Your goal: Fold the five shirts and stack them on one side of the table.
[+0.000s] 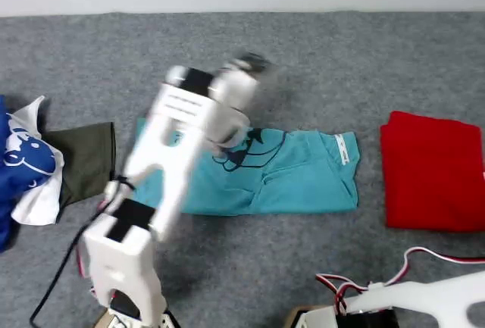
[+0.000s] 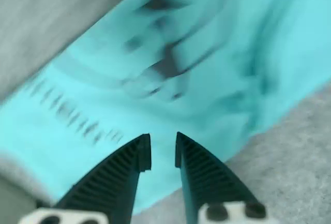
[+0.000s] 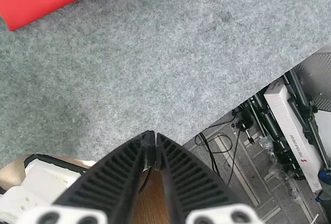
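The teal shirt (image 1: 288, 173) is laid mid-way across the table (image 1: 318, 48), apparently half folded, though the wrist view is smeared; folding it is judged the step in hand. The left gripper (image 2: 163, 151) is held above its print, fingers narrowly parted and empty, so an edge must next be pinched. The red shirt (image 1: 432, 173) is folded at one side, a heap (image 1: 45, 165) is left at the other, and the right gripper (image 3: 155, 144) is pressed closed on nothing at the table's edge.

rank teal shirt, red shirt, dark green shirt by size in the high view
1. teal shirt: largest, though the left arm covers part
2. red shirt: cut off at the picture's edge
3. dark green shirt: smallest, partly under the blue and white shirt
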You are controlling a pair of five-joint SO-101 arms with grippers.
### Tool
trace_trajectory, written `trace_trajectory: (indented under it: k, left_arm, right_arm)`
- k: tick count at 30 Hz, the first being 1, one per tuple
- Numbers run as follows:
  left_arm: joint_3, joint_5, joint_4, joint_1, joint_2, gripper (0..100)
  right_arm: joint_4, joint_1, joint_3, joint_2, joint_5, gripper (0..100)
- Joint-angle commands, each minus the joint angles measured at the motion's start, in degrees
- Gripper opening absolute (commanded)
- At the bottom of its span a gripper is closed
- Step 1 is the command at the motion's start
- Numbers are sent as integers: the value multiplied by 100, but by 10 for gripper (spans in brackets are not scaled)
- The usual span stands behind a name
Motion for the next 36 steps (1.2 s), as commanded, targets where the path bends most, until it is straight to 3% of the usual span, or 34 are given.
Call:
trace_trajectory:
  k: [1, 5, 13, 19, 26, 31, 34, 36]
  left_arm:
    - [-233, 158, 167, -1213, -360, 164]
    - [-233, 149, 141, -1899, -255, 241]
    - [-400, -141, -220, -2462, 747, 246]
    - [-892, -149, -413, -2532, 1626, 246]
    - [-1771, -149, -105, -2418, 2980, 241]
    - [-2818, -167, 369, -2365, 3833, 131]
    - [-2914, -167, 369, -2356, 3877, 17]
    - [-2897, -167, 369, -2321, 3859, 7]
  right_arm:
    - [215, -4, -264, -189, 35, 11]
    - [215, -13, -264, -189, 35, 11]
    - [215, -127, -202, -189, 35, 12]
    - [215, -127, -202, -189, 35, 12]
    - [215, -127, -211, -189, 35, 12]
    - [215, -127, -211, -189, 35, 12]
    - [215, -127, -211, -189, 35, 12]
    - [215, -127, -211, -189, 35, 12]
